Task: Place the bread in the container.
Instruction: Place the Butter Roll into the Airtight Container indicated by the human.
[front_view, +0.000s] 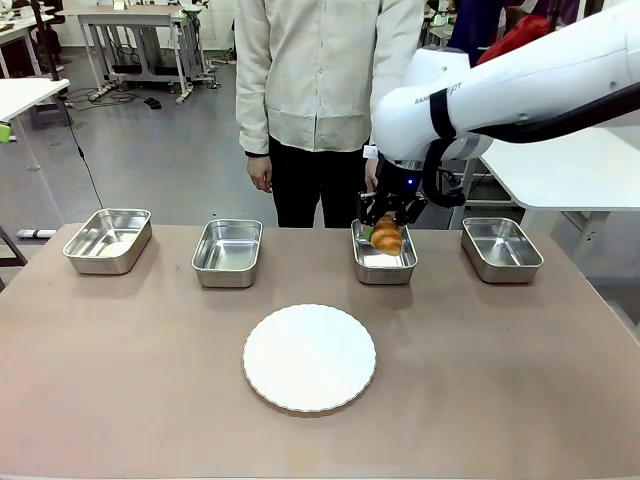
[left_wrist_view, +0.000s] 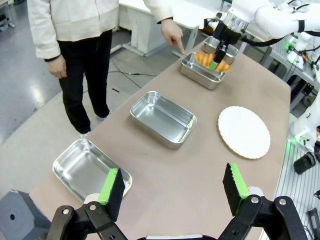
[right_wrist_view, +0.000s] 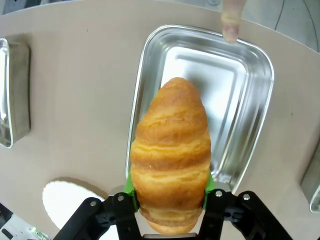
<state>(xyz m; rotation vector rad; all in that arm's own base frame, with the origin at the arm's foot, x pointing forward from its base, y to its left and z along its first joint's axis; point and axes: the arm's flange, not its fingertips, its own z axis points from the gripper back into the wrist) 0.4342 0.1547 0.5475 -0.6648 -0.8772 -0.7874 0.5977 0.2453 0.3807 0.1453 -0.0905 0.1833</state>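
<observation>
The bread, a golden-brown croissant (front_view: 387, 238) (right_wrist_view: 171, 155) (left_wrist_view: 210, 61), is clamped in my right gripper (front_view: 384, 234) (right_wrist_view: 170, 200) (left_wrist_view: 217, 58). It hangs just above the container (front_view: 384, 258) (right_wrist_view: 250, 105) (left_wrist_view: 200, 75), the third steel pan from the left, over that pan's near side. A person's finger (right_wrist_view: 231, 20) (left_wrist_view: 179, 46) touches the pan's far rim. My left gripper (left_wrist_view: 172, 187) stands open above the table's left end, nothing between its green pads (left_wrist_view: 111, 186).
A round white plate (front_view: 309, 357) (left_wrist_view: 244, 132) lies in the table's middle front. Three more steel pans sit in the row: (front_view: 108, 240), (front_view: 227, 252), (front_view: 500, 248). The person (front_view: 320, 90) stands at the far edge behind the middle pans.
</observation>
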